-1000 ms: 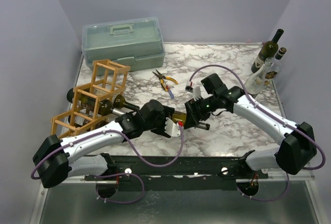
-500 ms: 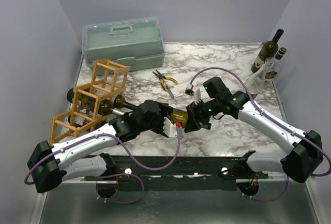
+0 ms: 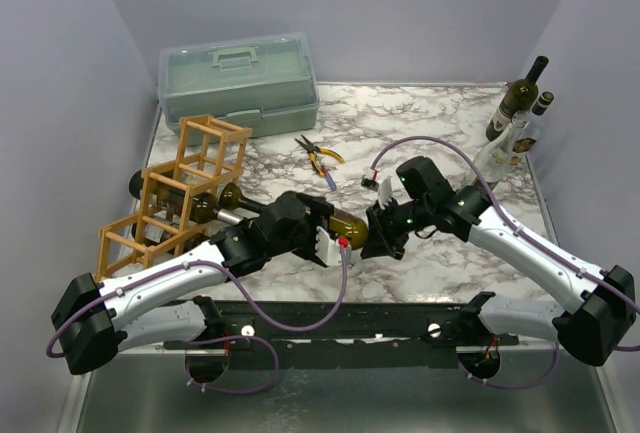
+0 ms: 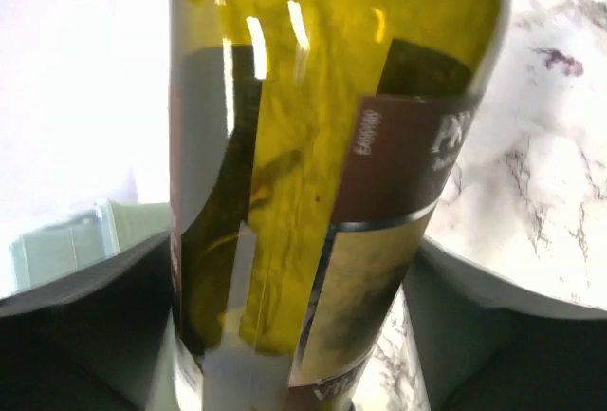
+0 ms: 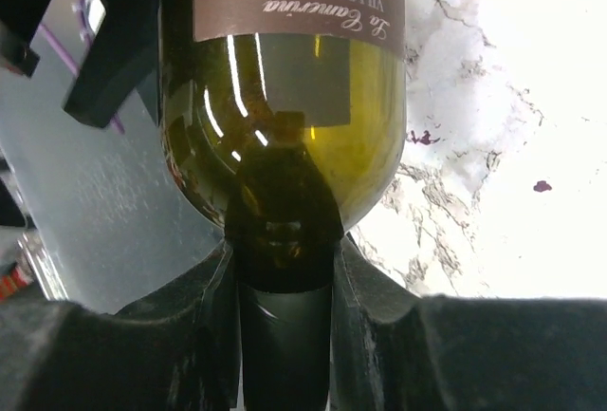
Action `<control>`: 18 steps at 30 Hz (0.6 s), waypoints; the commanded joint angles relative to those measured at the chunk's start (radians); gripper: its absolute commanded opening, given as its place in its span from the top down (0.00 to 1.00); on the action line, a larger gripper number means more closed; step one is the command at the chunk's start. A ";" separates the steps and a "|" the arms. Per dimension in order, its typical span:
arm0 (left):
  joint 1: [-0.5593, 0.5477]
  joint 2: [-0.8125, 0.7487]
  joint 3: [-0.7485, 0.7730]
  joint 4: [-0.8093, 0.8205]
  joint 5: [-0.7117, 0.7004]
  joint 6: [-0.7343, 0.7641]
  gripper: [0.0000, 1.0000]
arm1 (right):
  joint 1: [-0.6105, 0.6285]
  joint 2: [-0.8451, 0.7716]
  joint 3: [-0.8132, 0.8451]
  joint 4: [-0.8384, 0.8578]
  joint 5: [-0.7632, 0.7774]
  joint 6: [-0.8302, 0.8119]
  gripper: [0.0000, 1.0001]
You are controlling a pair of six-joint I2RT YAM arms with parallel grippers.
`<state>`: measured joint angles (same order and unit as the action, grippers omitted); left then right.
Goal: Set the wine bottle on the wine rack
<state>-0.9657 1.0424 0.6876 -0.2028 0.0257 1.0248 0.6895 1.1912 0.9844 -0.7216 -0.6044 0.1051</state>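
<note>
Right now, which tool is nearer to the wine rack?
Left. The left tool flanks the body of the wine bottle, just right of the wine rack; the right tool, shut on its neck, is farther right.

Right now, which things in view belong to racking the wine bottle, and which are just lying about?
In the job: wine bottle, wine rack, left pincer, right pincer.
Lying about: green toolbox, pliers, corner bottles, racked bottle.
</note>
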 commanded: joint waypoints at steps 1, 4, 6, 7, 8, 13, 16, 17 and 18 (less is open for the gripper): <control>-0.002 -0.048 0.029 0.178 0.001 -0.126 0.01 | 0.004 -0.068 -0.046 0.160 0.142 0.094 0.99; -0.001 -0.057 0.040 0.185 0.001 -0.163 0.01 | 0.003 -0.079 -0.044 0.171 0.229 0.125 0.99; 0.000 -0.063 0.056 0.198 -0.015 -0.207 0.01 | 0.004 -0.085 -0.046 0.185 0.271 0.139 1.00; 0.000 -0.064 0.063 0.218 -0.018 -0.231 0.01 | 0.003 -0.089 -0.053 0.200 0.290 0.148 1.00; 0.001 -0.069 0.072 0.233 -0.017 -0.257 0.01 | 0.002 -0.090 -0.059 0.214 0.303 0.158 1.00; 0.029 -0.089 0.134 0.283 -0.087 -0.407 0.01 | 0.002 -0.061 -0.081 0.278 0.260 0.178 0.99; 0.077 -0.098 0.174 0.319 -0.188 -0.510 0.01 | 0.002 -0.037 -0.076 0.342 0.171 0.173 1.00; 0.101 -0.102 0.185 0.331 -0.216 -0.548 0.01 | 0.002 -0.029 -0.074 0.365 0.133 0.175 1.00; 0.131 -0.111 0.193 0.335 -0.234 -0.585 0.01 | 0.002 -0.020 -0.074 0.399 0.093 0.180 0.99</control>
<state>-0.9199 0.9688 0.8165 0.0460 -0.0658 0.6430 0.6918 1.1591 0.8902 -0.5591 -0.3569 0.2741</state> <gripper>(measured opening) 0.986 0.352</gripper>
